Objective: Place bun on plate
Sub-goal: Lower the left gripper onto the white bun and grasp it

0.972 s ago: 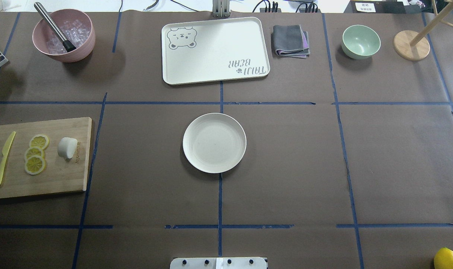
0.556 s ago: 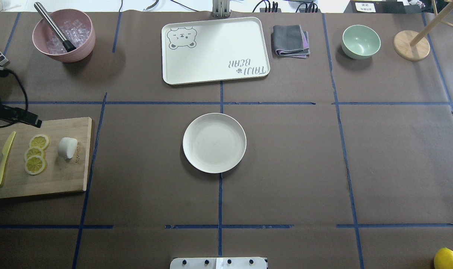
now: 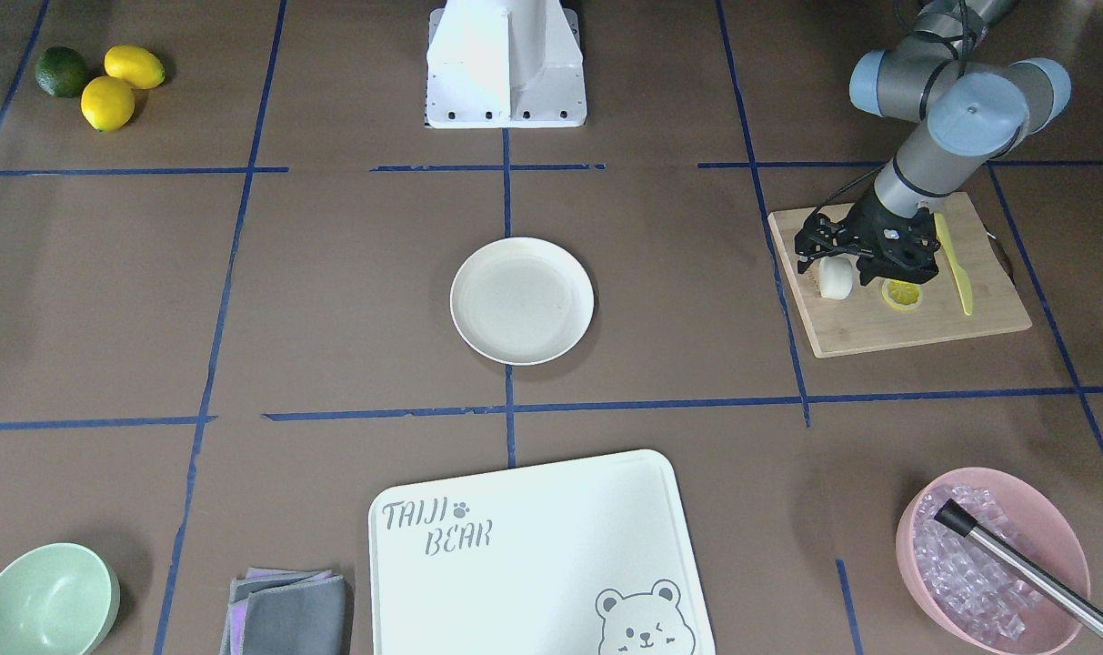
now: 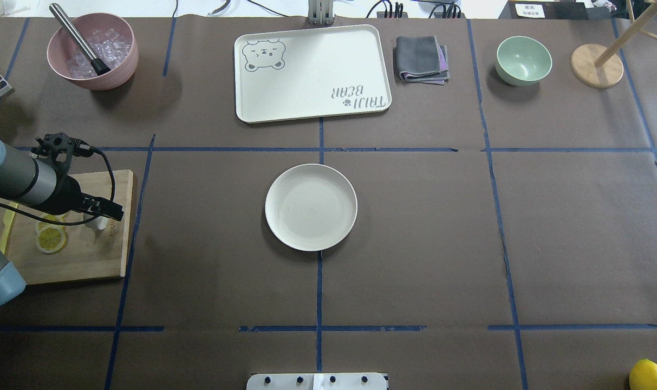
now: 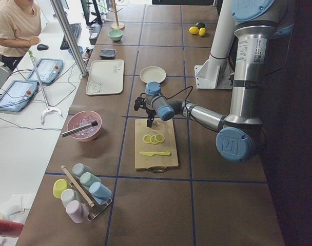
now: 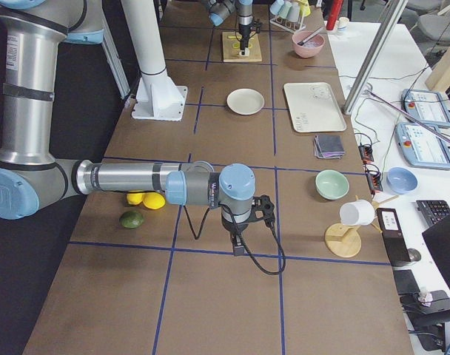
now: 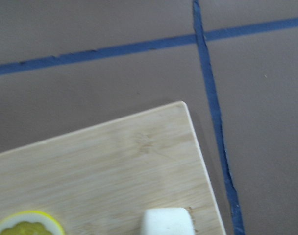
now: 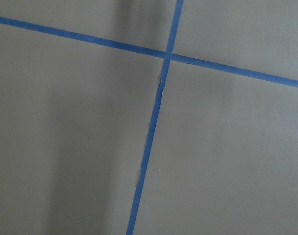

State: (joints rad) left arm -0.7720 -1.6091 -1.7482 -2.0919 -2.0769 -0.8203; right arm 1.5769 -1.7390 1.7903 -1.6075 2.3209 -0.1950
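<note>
The white bun (image 3: 835,277) lies on the wooden cutting board (image 3: 887,327), beside a lemon slice (image 3: 902,295). My left gripper (image 3: 865,267) hangs just over the bun with its jaws spread open and nothing held. From overhead, the left gripper (image 4: 103,209) hides most of the bun (image 4: 93,222). The left wrist view catches the bun's (image 7: 166,223) top at its bottom edge. The cream plate (image 4: 311,207) sits bare mid-table, well to the right of the board. My right gripper (image 6: 240,242) shows only in the exterior right view, open and empty.
A yellow knife (image 3: 956,264) lies on the board. At the far side stand a pink bowl of ice (image 4: 92,51), a bear-printed tray (image 4: 312,73), a grey cloth (image 4: 421,58), a mint bowl (image 4: 523,59) and a wooden stand (image 4: 596,65).
My left arm has swung in from the left edge and now reaches over the cutting board, covering the bun from overhead. The bun and plate have not moved.
</note>
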